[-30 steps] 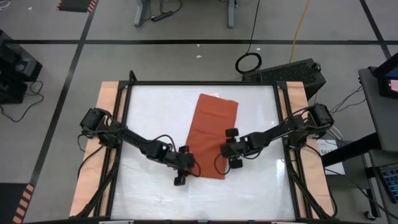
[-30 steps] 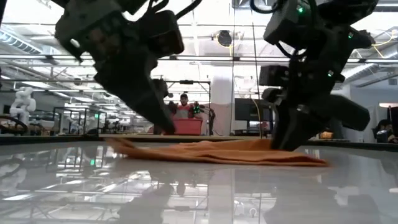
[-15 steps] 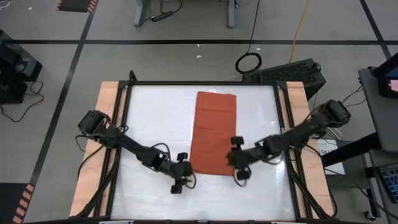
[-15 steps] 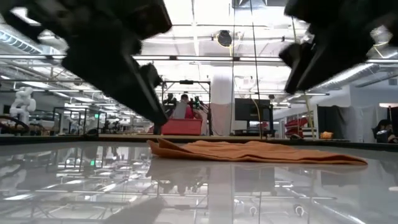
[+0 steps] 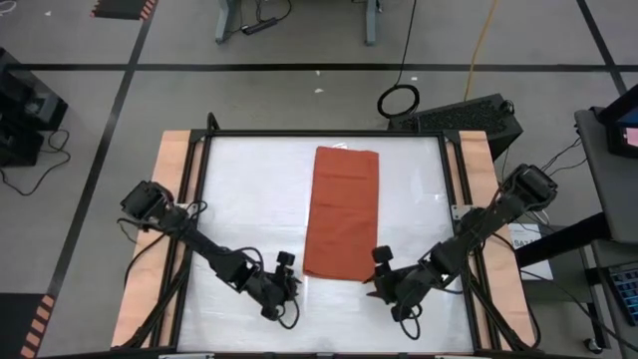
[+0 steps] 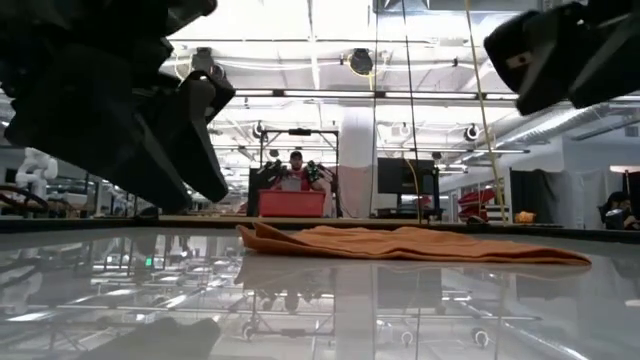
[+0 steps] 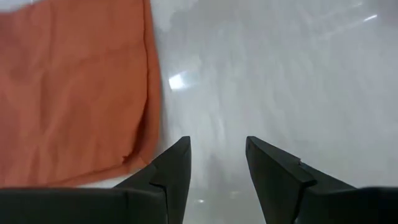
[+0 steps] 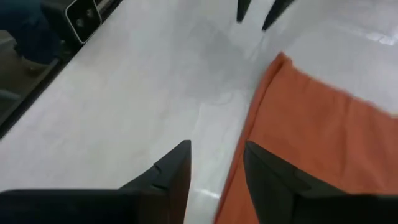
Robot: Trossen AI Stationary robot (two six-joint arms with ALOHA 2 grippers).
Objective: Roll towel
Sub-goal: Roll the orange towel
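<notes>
Both arms are pulling back off the towel [image 5: 342,214] toward table's near edge; towel now lying flat, lengthwise at centre. Left gripper [image 5: 282,274] and right gripper [image 5: 380,270] are hovering beside its near corners, fingers slightly apart, gripping nothing.

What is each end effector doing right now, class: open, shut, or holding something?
Left end effector: open, empty, over bare table beside the towel.
Right end effector: open, empty, at the towel's near edge.
</notes>
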